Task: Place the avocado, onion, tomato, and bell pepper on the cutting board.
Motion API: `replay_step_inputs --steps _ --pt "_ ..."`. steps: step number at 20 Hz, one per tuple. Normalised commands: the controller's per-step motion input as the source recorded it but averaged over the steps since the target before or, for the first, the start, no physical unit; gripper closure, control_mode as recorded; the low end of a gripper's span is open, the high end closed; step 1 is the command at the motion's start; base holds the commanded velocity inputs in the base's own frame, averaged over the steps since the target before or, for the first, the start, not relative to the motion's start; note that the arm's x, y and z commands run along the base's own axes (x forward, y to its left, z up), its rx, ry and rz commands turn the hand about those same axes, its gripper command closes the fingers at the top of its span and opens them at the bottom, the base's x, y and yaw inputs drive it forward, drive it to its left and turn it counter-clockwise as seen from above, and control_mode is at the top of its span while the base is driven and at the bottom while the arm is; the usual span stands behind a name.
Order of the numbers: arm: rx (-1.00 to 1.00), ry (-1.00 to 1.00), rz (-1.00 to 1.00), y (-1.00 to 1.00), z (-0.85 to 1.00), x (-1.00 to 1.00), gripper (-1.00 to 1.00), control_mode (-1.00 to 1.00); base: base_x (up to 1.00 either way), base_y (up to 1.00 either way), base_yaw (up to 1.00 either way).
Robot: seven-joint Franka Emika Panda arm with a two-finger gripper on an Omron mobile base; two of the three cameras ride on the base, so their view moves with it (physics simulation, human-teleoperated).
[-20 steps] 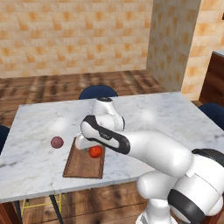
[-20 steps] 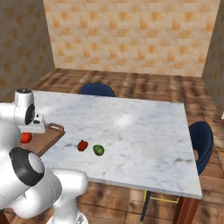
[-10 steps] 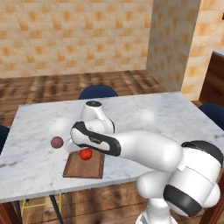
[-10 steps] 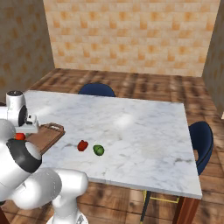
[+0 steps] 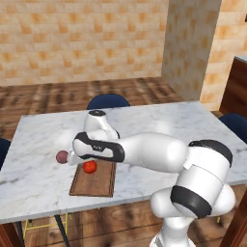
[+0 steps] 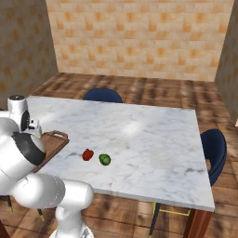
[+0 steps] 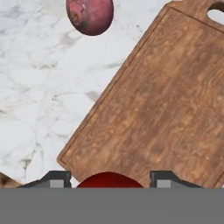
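on the marble table (image 6: pixel 153 139) the gripper (image 7: pixel 109 179) is closed around the tomato (image 5: pixel 89 167), over the cutting board (image 7: pixel 162 100); it looks smooth, round and slippery, best held at its widest middle; the onion (image 7: pixel 89 15) lies just left.

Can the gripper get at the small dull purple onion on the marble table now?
Probably not yet: the jaws of the gripper are shut on a shiny red ball. The dull purple onion lies uncovered beside the brown wooden cutting board.

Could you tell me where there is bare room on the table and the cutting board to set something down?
Most of the cutting board is bare beyond the tomato. The marble table is open right of the avocado and bell pepper. It is crowded between the onion, the gripper and the board's edge.
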Motion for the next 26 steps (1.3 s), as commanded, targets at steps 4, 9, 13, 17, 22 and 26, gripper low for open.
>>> replay_step_inputs --steps 4,9,13,17,22,26 --pt "-0.02 0.0 0.0 0.0 -0.17 0.08 1.0 -1.0 0.0 0.0 0.0" --pt "-0.02 0.02 0.0 0.0 -0.24 0.06 1.0 -1.0 0.0 0.0 0.0" --pt "-0.01 0.02 0.0 0.0 -0.26 0.02 1.0 -1.0 0.0 0.0 0.0" --pt "0.0 0.02 0.0 0.0 -0.32 0.0 1.0 -1.0 0.0 0.0 0.0" --pt "-0.01 0.02 0.0 0.0 -0.32 0.0 1.0 -1.0 0.0 0.0 0.0" --pt "-0.02 0.05 0.0 0.0 -0.35 0.0 1.0 -1.0 0.0 0.0 0.0"
